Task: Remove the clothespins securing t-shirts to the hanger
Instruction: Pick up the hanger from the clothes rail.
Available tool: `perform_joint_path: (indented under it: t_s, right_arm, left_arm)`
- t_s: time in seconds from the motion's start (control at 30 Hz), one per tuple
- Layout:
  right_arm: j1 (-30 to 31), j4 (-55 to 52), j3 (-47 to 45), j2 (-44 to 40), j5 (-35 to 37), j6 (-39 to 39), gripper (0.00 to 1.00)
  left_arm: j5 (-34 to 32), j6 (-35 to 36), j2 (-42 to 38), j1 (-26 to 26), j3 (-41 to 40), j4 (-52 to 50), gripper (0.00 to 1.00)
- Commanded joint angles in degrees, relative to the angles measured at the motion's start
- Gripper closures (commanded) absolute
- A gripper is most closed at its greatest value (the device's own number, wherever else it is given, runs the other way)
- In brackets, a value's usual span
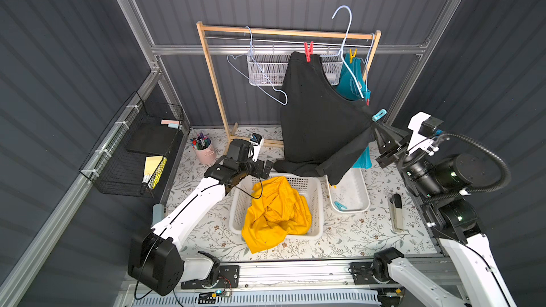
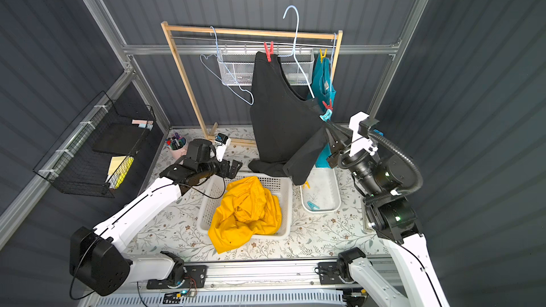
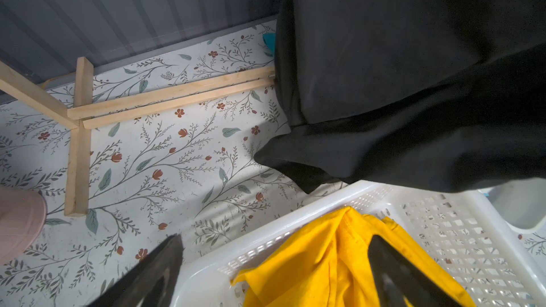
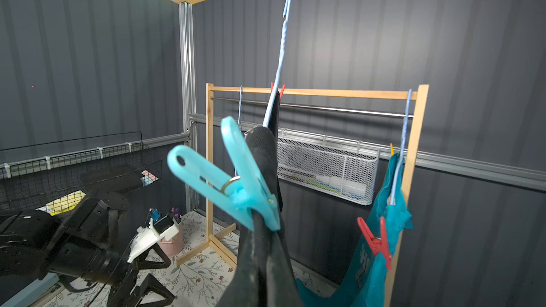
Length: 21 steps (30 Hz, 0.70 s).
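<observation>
The teal clothespin point(image 4: 236, 184), probably light, stiff and springy, bites the soft black t-shirt point(image 1: 319, 119) at its 3 o'clock shoulder and is best squeezed by its flared tails, while the right gripper point(image 1: 374, 129) pinches cloth just below and the left gripper point(image 1: 267, 167) hangs wide open at 8 o'clock.

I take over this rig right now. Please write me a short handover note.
Left gripper: jaws open, empty, above the white basket.
Right gripper: jaws shut on the black t-shirt, beside its teal clothespin.
Done: yellow t-shirt in basket; teal pin and yellow pin in white tray.
To do: black t-shirt's red clothespin and teal one; teal t-shirt's yellow clothespin and lower red clothespin.
</observation>
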Motion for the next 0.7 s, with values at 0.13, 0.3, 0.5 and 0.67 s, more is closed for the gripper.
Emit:
perform_joint_path:
  t_s: [0.13, 0.3, 0.5, 0.67]
  right_arm:
    - [-0.3, 8.3, 4.8, -1.5, 1.4, 1.3, 1.00]
    - [-0.3, 10.2, 6.7, -1.8, 0.5, 3.4, 1.00]
    - [-0.3, 13.3, 9.5, -1.0, -0.7, 7.4, 1.00]
    - [-0.3, 14.1, 14.3, 1.1, -4.1, 9.6, 1.00]
  left_arm:
    - [-2.5, -0.7, 0.6, 0.2, 0.1, -1.6, 0.00]
    - [-4.2, -0.2, 0.2, 0.3, 0.1, -1.8, 0.00]
    - [-4.7, -0.1, 0.0, 0.2, -0.2, -1.5, 0.00]
    - [-4.6, -0.3, 0.0, 0.2, 0.0, -1.6, 0.00]
